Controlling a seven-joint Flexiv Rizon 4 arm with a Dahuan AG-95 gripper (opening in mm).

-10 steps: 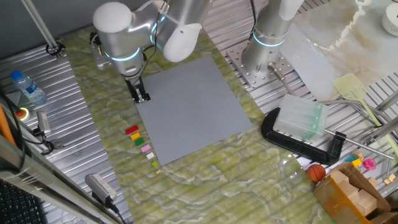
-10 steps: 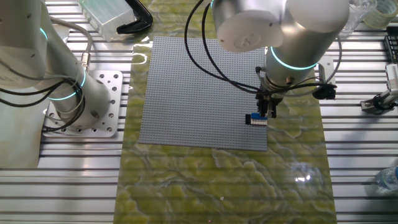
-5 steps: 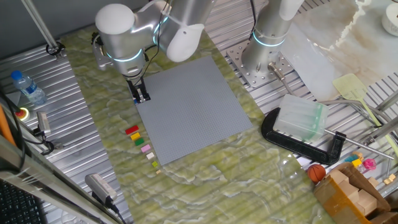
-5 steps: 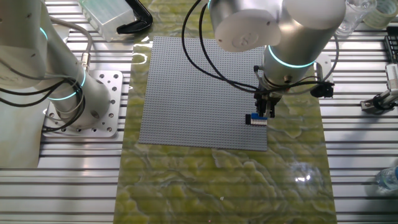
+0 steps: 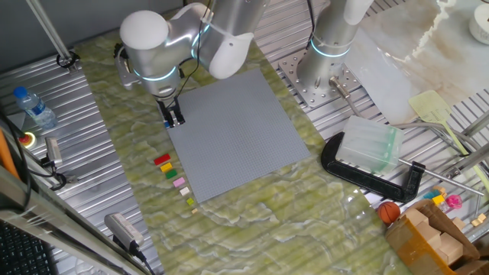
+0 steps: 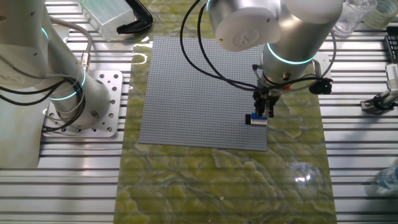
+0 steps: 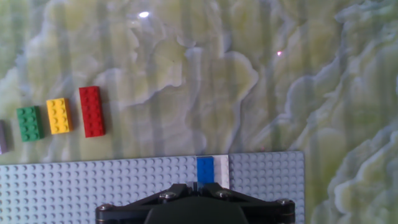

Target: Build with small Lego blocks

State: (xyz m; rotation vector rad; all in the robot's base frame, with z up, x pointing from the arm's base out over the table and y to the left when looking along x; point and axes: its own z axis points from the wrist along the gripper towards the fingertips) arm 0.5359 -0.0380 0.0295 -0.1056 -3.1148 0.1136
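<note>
The gripper (image 6: pixel 262 112) hangs at the left edge of the studded grey baseplate (image 6: pixel 199 87), left of centre in one fixed view, fingers pointing down. Directly below the fingertips a blue brick (image 7: pixel 204 169) and a white brick (image 7: pixel 221 170) sit side by side, touching, pressed onto the plate at its edge near the corner; in the other fixed view a small black piece (image 6: pixel 247 119) shows at the left end of the same cluster. Whether the fingers touch the bricks or how far they are spread cannot be told: the hand view shows only the dark underside of the hand at bottom centre, and the fixed views are too coarse. Loose bricks lie in a row on the glossy green marbled mat (image 7: pixel 280 93), apart from the plate: in the hand view, at middle left, a long red brick (image 7: pixel 91 111), a shorter yellow brick (image 7: pixel 59 116) and a green brick (image 7: pixel 29 123), each separate and flat, studs up. In one fixed view the same row runs along the plate's lower-left edge, continuing with a pink brick (image 5: pixel 179 182) and smaller pale pieces too small to identify.
</note>
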